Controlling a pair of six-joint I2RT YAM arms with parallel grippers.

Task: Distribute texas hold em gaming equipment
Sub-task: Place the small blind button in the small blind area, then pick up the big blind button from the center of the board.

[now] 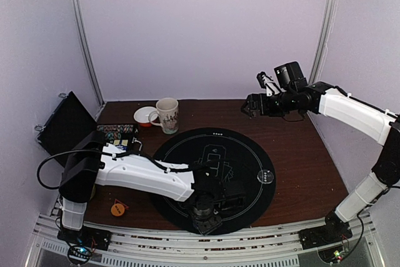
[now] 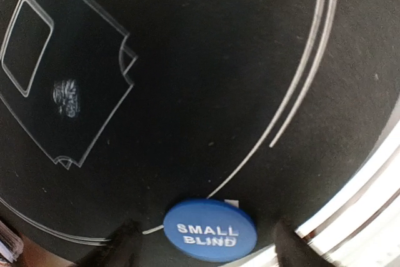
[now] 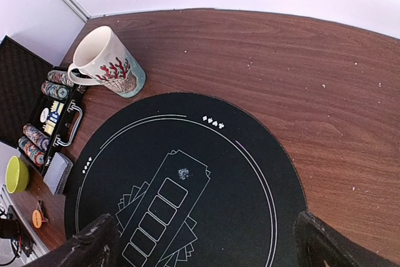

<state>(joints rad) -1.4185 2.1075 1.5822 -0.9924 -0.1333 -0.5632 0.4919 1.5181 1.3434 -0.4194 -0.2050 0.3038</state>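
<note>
Mat [image 1: 250, 154] on table [image 1: 300, 148]; mug [image 1: 167, 115] behind-left; chip case [image 1: 65, 123] left of mat; small-blind disc [image 2: 210, 229] on mat's near edge.

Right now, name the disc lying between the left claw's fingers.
The blue SMALL BLIND disc, at the edge of the mat inside the left claw. The orange disc and the clear disc lie well away from it.

The blue disc [image 2: 210, 230] (marked SMALL BLIND) lies flat on the black mat [image 2: 206, 92], near its edge line.
</note>
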